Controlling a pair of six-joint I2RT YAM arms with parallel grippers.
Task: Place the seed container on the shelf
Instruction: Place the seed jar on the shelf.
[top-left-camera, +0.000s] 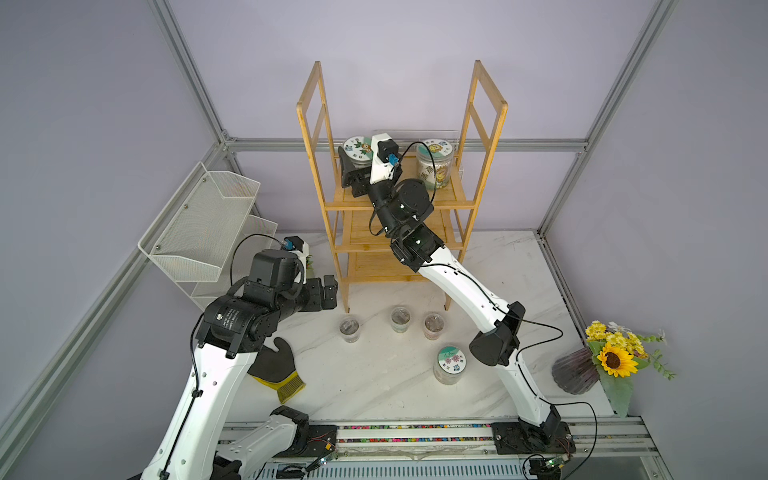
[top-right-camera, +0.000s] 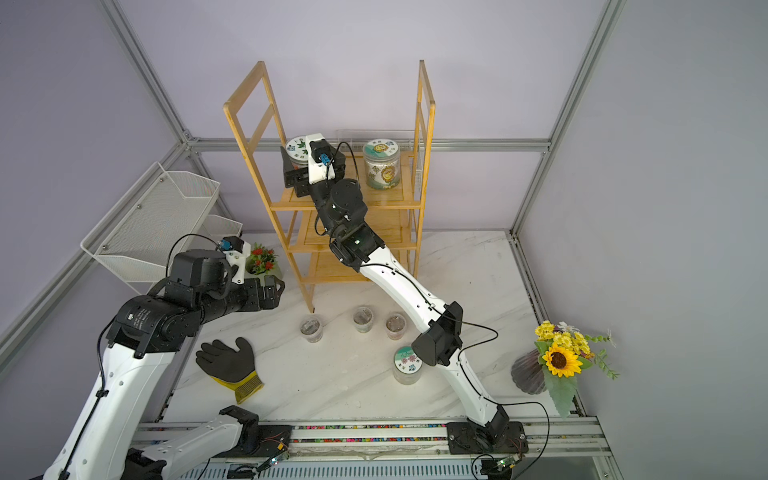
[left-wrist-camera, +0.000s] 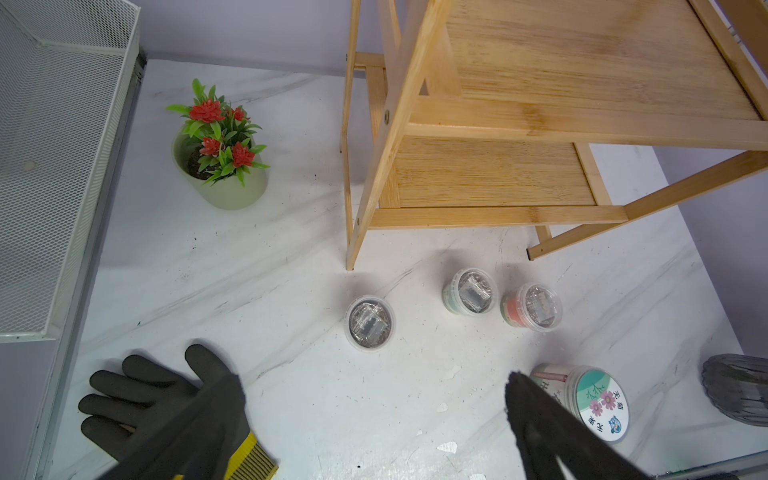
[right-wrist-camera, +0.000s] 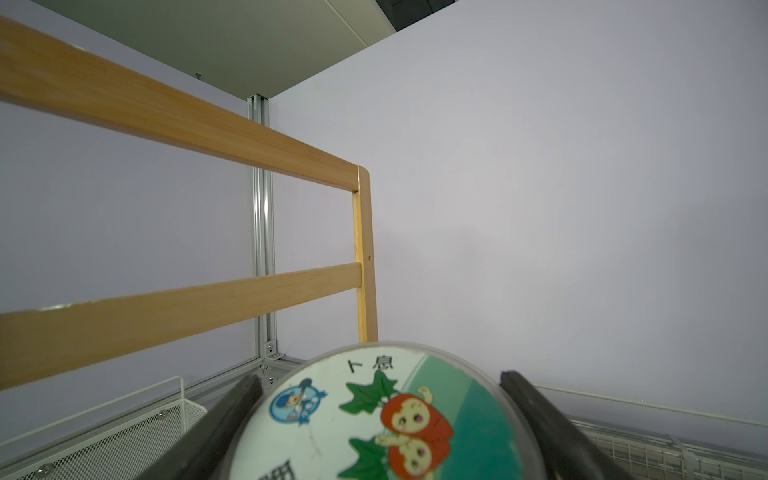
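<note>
The right fingers (right-wrist-camera: 232, 415) clasp the seed container (top-left-camera: 357, 145) from either side just below its cartoon-printed lid, a side grip that appears chosen to keep the jar upright, lid up. The jar sits in the left part of the top tier of the shelf (top-left-camera: 453, 203), close to the ladder-like side frame. Whether its base rests on the slats cannot be told, since the wrist hides it. A second lidded jar (top-left-camera: 434, 166) stands apart from it on the right of the same tier, which probably explains why this one goes to the left. The right arm reaches up and over the two bare lower tiers to get there. By the look of it the placing is nearly done, with only the letting go and the pull-back to come.

The left fingers (left-wrist-camera: 548, 432) are spread wide and hold nothing. They hang high over the desk (top-left-camera: 374, 386), beside the shelf's front leg and out of the working arm's way. Below them lie a black glove (top-left-camera: 276, 361) and three small clear tubs (top-left-camera: 349, 328). One more flower-labelled jar (top-left-camera: 451, 363) stands on the desk near the right arm's elbow. A potted red plant (left-wrist-camera: 220, 153) and a white wire basket (top-left-camera: 199, 232) are to the left, and a sunflower vase (top-left-camera: 615, 359) is at the far right.
</note>
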